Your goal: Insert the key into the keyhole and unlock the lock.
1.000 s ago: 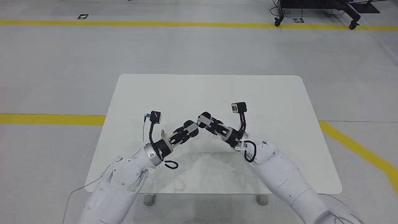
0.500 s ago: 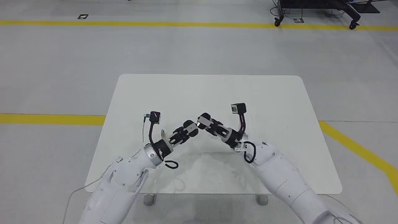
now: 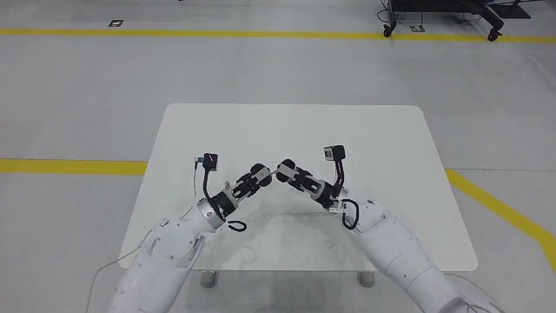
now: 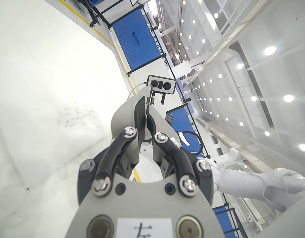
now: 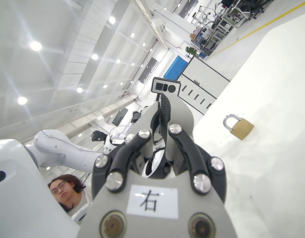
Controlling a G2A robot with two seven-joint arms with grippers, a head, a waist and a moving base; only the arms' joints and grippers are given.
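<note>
Padlock (image 5: pixel 238 126), brass, flat on table (image 5: pixel 278 87); left claw (image 4: pixel 145 101) and right claw (image 5: pixel 162 102) both clenched, white printed label (image 5: pixel 152 201) on each.

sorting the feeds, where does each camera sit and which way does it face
Top: overhead, looking down on the table; left gripper and right gripper show.
Left wrist: behind the left gripper, facing out along it over the table.
Right wrist: behind the right gripper, facing past it; padlock on the table.
Shared: all three show the table.
</note>
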